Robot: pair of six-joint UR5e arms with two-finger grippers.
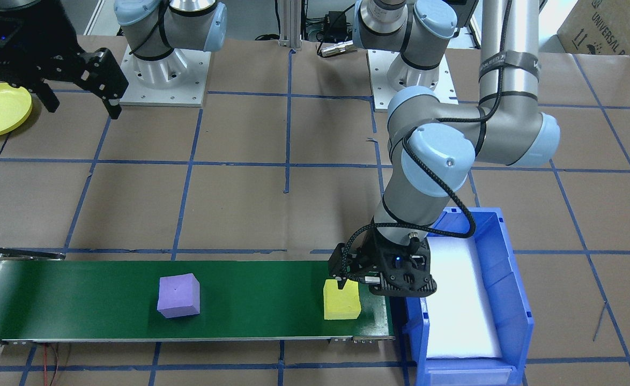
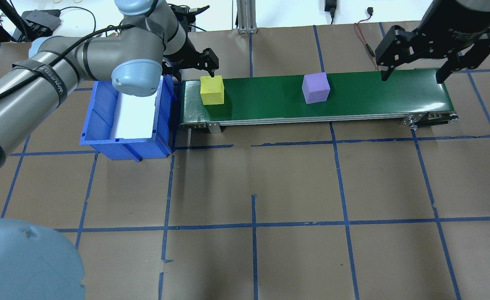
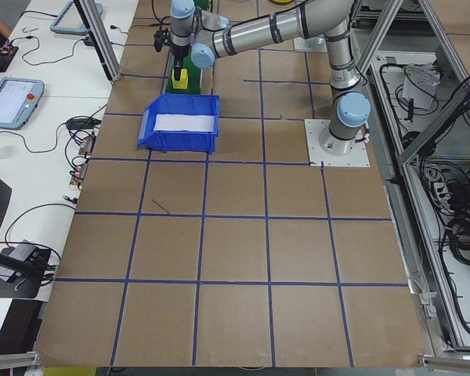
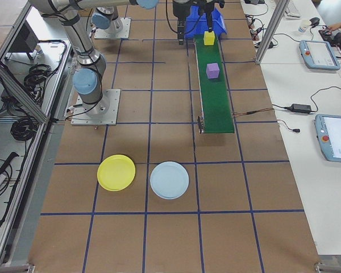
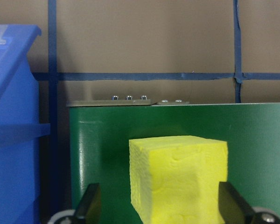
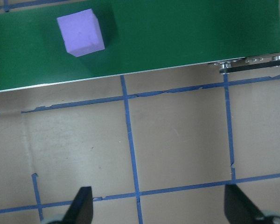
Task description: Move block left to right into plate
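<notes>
Yellow block on belt is below left end effector, released; right end effector released.

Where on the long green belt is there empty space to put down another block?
The green conveyor belt is bare between the purple foam block and the yellow foam block, and from the purple block to the end far from the blue bin. The end beside the blue plastic bin is crowded: the left gripper hangs at the yellow block.

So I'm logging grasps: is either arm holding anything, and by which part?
Nothing is held. The left gripper stands open above the yellow block without touching; the right gripper is open and empty.
</notes>
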